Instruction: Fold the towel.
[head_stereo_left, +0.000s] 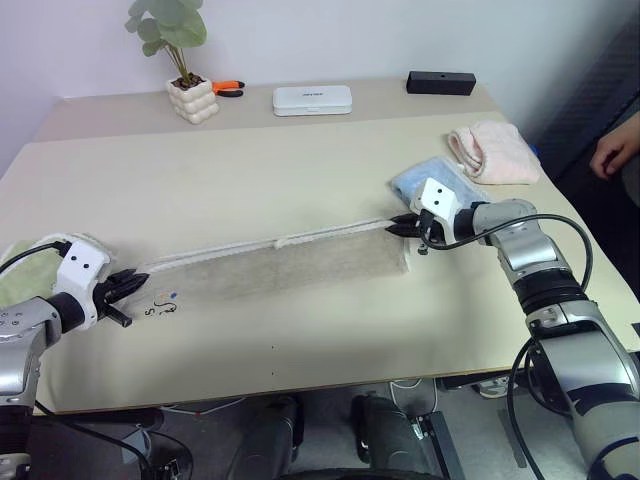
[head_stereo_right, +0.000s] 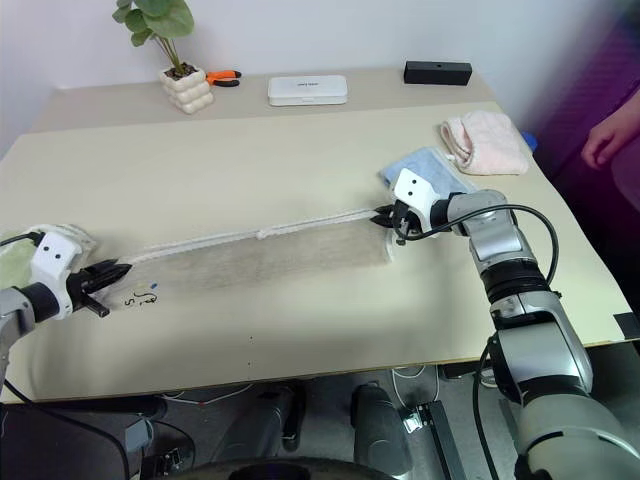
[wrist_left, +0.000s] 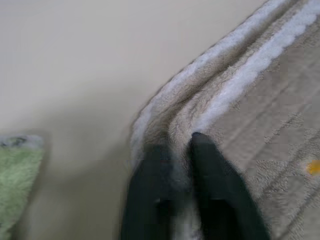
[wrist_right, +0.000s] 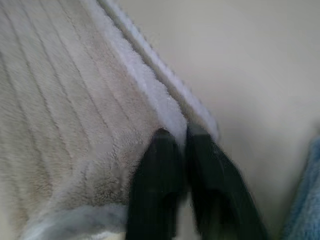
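The towel (head_stereo_left: 280, 265), beige-tan with white stitched edging, lies as a long narrow folded strip across the table's near half. A small dark mark shows near its left end. My left gripper (head_stereo_left: 135, 282) is at the strip's left end. In the left wrist view its black fingers (wrist_left: 205, 165) pinch a fold of the white-edged cloth. My right gripper (head_stereo_left: 400, 226) is at the strip's far right corner. In the right wrist view its fingers (wrist_right: 160, 160) stand close together over the white edging (wrist_right: 165, 107).
A pale green cloth (head_stereo_left: 20, 275) lies left of my left gripper. A light blue towel (head_stereo_left: 415, 180) and a rolled pink towel (head_stereo_left: 495, 150) lie beyond my right gripper. A potted plant (head_stereo_left: 190, 95), orange-handled tool (head_stereo_left: 228, 87), white box (head_stereo_left: 312, 99) and black box (head_stereo_left: 441, 82) line the back. A person's hand (head_stereo_left: 615, 150) is at far right.
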